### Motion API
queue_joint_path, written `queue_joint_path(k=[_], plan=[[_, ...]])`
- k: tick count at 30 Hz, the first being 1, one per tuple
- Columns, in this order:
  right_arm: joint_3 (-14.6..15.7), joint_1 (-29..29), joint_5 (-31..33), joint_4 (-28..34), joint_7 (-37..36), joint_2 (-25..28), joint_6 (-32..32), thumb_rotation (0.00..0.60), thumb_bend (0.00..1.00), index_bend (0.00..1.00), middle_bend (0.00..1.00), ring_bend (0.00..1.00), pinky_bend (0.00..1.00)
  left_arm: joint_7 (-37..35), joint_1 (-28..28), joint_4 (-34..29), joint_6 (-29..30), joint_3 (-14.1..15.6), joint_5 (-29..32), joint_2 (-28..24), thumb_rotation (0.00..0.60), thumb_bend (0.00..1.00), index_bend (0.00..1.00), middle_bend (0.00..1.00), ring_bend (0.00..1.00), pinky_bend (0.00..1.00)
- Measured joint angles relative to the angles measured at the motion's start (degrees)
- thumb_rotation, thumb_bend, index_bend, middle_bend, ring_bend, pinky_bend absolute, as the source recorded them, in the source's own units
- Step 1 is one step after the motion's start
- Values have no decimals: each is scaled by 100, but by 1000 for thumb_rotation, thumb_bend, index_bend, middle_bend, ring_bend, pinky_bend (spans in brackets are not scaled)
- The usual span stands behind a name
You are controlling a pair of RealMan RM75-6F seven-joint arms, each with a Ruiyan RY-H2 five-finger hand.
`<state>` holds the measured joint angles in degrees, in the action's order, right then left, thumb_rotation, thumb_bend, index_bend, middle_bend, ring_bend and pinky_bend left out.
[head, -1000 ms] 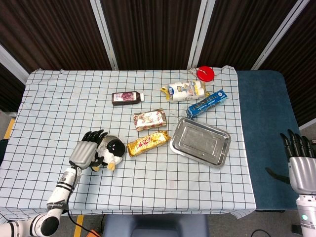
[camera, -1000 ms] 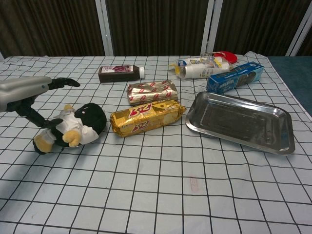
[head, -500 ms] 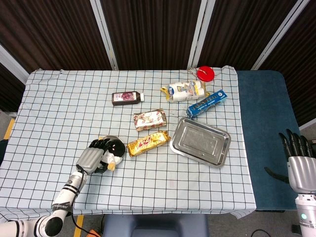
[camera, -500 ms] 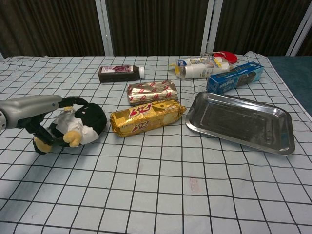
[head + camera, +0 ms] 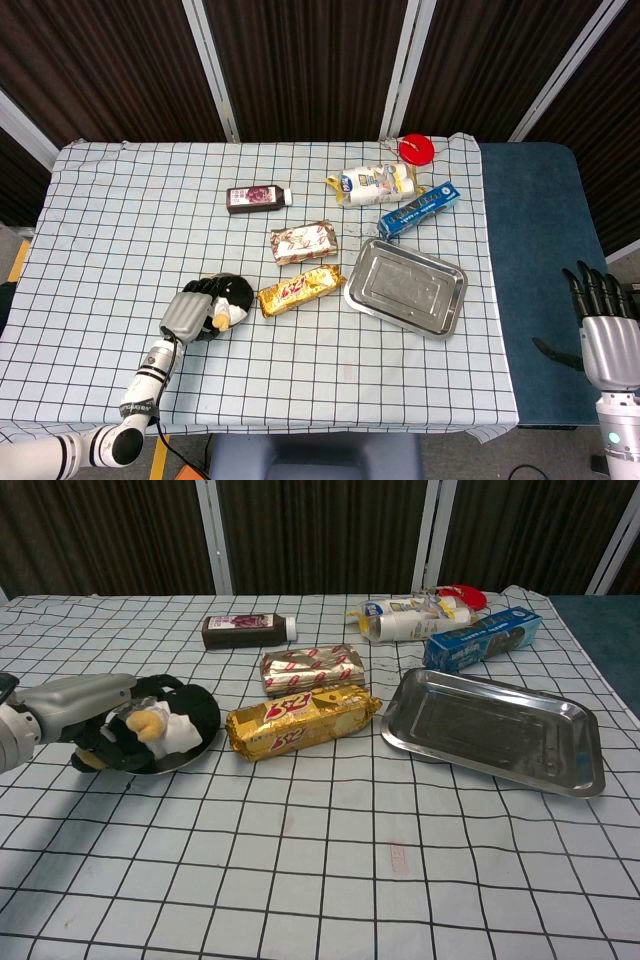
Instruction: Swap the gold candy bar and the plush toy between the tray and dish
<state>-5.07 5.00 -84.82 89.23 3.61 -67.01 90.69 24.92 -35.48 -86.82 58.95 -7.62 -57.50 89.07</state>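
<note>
The left hand [image 5: 75, 705] lies over the soft black-and-white plush toy [image 5: 155, 725], its fingers [image 5: 205, 292] curled round it; the toy sits in a shallow silvery dish [image 5: 185, 760] far left of the rectangular steel tray [image 5: 405, 288]. Just left of the tray, the crinkly gold foil candy bar [image 5: 296, 289] rests on the checked bench [image 5: 350, 370], not in either vessel. The tray is empty, so I judge the swap hardly begun. Far right of the tray, off the bench, the right hand [image 5: 603, 325] holds nothing, fingers apart
</note>
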Motion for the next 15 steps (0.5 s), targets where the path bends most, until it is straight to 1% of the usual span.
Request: queue_joint_path(k=[1,2,6,8,10,13,15], plan=[[-5,-3,-6,-6,-7,-4,4,600,64,0,0,0,3,-30,16,64,100,3,-95,47,600,411,178,378,403,477],[-8,-7,-13,-10,-14,-7,7,600,65,0,0,0,3,-77,38,152,227,8,-230,110,600,427,222,427,458,548],[-24,-26,-34,-15,-39,-14,15,600,64,0,0,0,3,-280,127,471,585,32,-658,305,600,476,365,549,592,699],[-33,-34,-39,-13,-48,-14,20,600,64,0,0,0,3,-371,185,580,746,39,-823,363,600,487,419,588,630,738],[-43,-41,-45,-12,-61,-15,27,600,64,0,0,0,3,-422,241,576,885,44,-938,361,600,496,457,610,649,757],[-60,-55,-64,-12,-90,-18,59,600,64,0,0,0,3,-466,335,378,1102,69,-1111,256,600,502,483,623,658,762],[-76,-70,-70,-3,-121,-18,92,600,64,0,0,0,3,-473,412,115,1266,112,-1293,140,600,503,486,624,659,763]])
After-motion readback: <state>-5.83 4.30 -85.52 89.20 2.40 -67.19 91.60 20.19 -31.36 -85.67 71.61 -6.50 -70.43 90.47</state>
